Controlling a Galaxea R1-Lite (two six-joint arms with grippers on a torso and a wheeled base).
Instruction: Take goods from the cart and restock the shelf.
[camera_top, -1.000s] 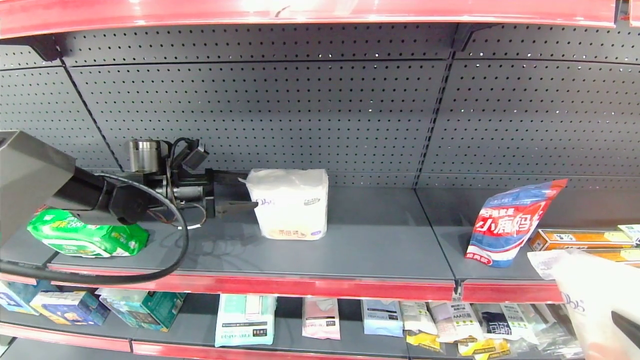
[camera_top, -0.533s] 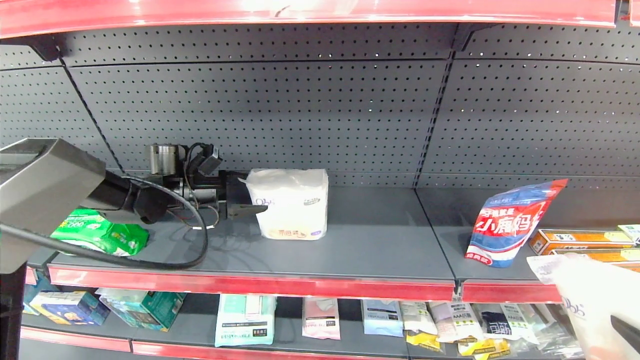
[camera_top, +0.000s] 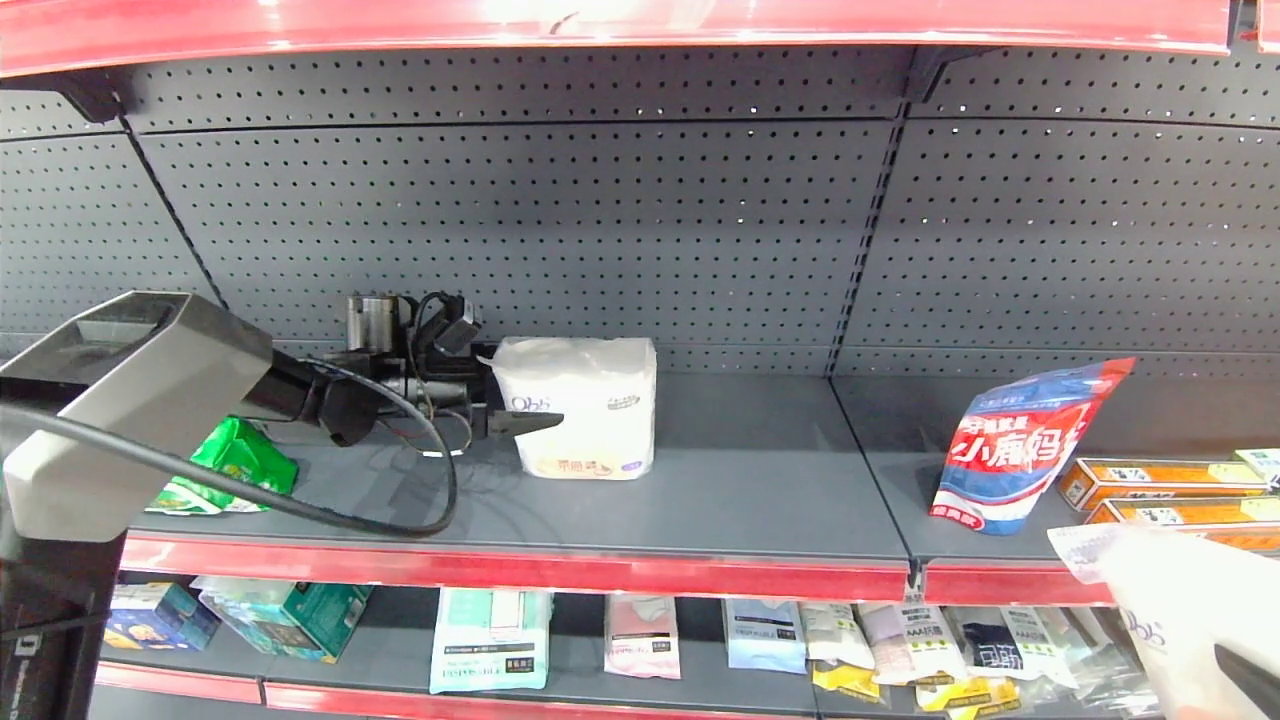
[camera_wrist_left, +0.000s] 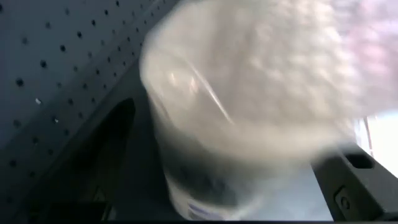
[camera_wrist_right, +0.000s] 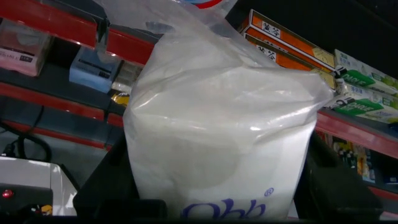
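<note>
So, one white pack (camera_top: 590, 400) already stands on the shelf (camera_top: 760, 480), and your left jaws sit wide around it, one on each side. Your right jaws hold a second white pack (camera_wrist_right: 217, 124) tight, low near the shelf's front edge on the right. That one is not yet placed, so you look about halfway done.
</note>
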